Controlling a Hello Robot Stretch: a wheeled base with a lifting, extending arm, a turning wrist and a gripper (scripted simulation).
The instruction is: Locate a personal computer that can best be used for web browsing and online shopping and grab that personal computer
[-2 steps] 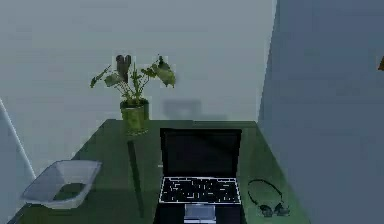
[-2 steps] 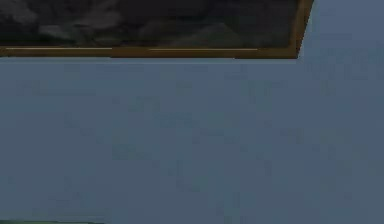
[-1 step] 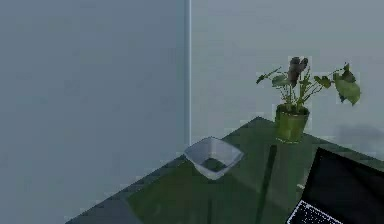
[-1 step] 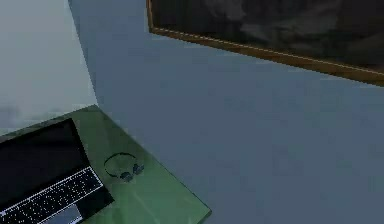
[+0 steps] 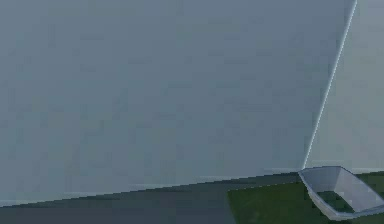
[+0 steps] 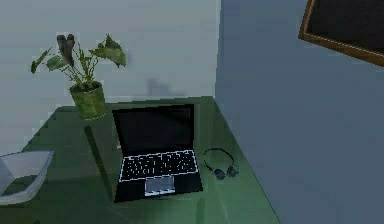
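An open black laptop stands on a green glass table in the arm side view. Its dark screen is raised and faces the view's bottom edge, and its keyboard and touchpad lie toward that edge. The laptop sits near the table's middle, a little back from the corner where two walls meet.
A potted plant stands at the table's far left by the wall. Black headphones lie right of the laptop. A white open box sits at the table's left. A framed picture hangs on the right wall. A grey-blue wall looms close in the forward view.
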